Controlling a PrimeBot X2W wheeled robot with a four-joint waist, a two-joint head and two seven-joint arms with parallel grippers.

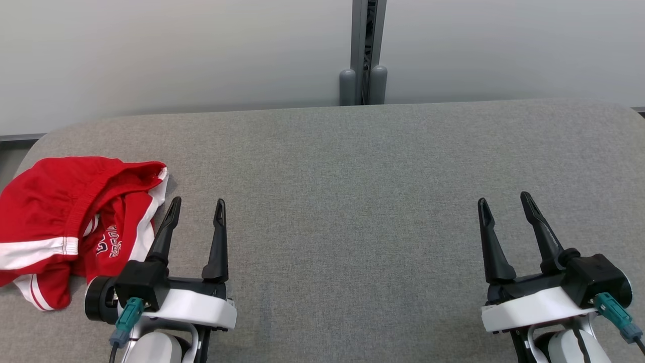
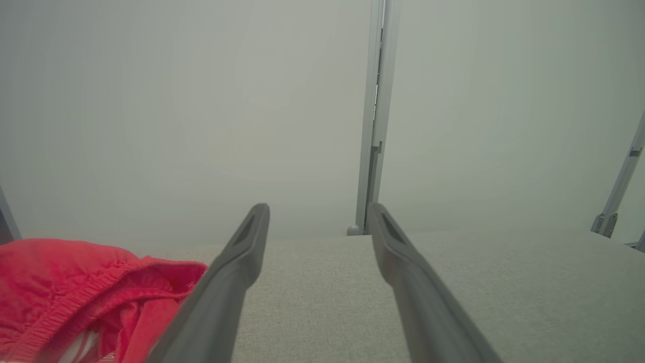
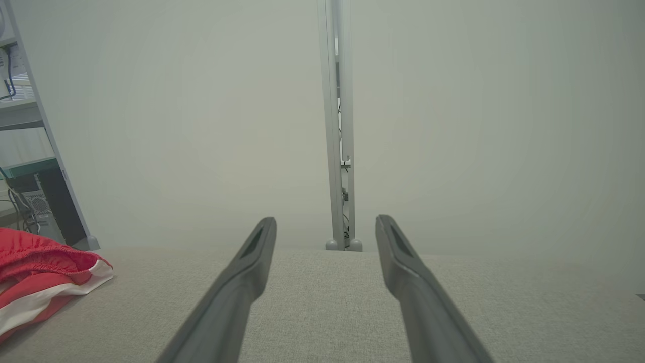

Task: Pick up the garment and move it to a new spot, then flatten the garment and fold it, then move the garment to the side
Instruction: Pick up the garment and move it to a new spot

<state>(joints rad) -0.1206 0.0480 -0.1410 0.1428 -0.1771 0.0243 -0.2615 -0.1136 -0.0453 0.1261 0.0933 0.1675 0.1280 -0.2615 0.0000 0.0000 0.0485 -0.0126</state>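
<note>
Left gripper [image 1: 197, 201] and right gripper [image 1: 505, 198] sit nearest, raised over the near edge of the table [image 1: 352, 166], well apart.

Garment [image 1: 60, 212]: red with white stripes, crumpled in a heap at the table's left end. Elastic waistband on top, white lettering on one fold. It lies just beside the left gripper, perhaps brushing it; contact is hard to judge from this angle.

Table: grey woven cloth cover, rounded far corners. Pale wall [image 1: 201, 50] behind it, with a grey post [image 1: 368, 50] at the middle of the far edge. Shelf [image 3: 20, 116] with cables stands past the left end.

Both grippers level, fingers [image 1: 217, 242] pointing at the wall, spread apart, grasping nothing.
</note>
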